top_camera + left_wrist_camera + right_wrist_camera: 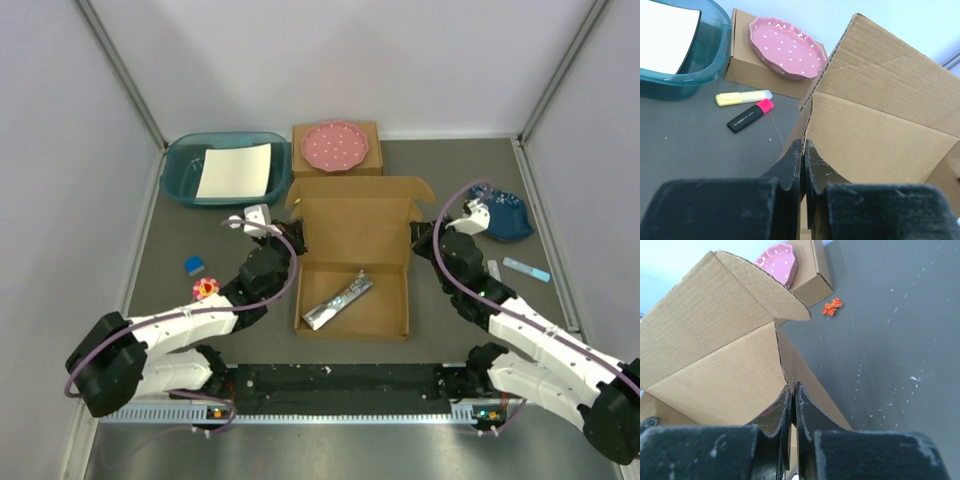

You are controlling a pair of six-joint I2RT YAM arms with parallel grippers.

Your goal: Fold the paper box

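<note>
The paper box (355,240) lies in the middle of the table with its tray formed and its lid panel standing up at the back. My left gripper (296,242) is shut on the lid's left side edge; in the left wrist view the cardboard edge (880,135) is pinched between the gripper's (804,150) black fingers. My right gripper (416,238) is shut on the lid's right side edge, which the right wrist view shows clamped in the gripper (793,392). A silver wrapped bar (338,300) rests inside the tray.
Behind the box, a smaller brown box (365,160) carries a pink dotted plate (335,145). A teal basin (180,175) with white paper stands back left. A yellow highlighter (744,97) and a black one (750,116) lie behind the box; a blue pouch (505,215) and pen (526,269) lie right.
</note>
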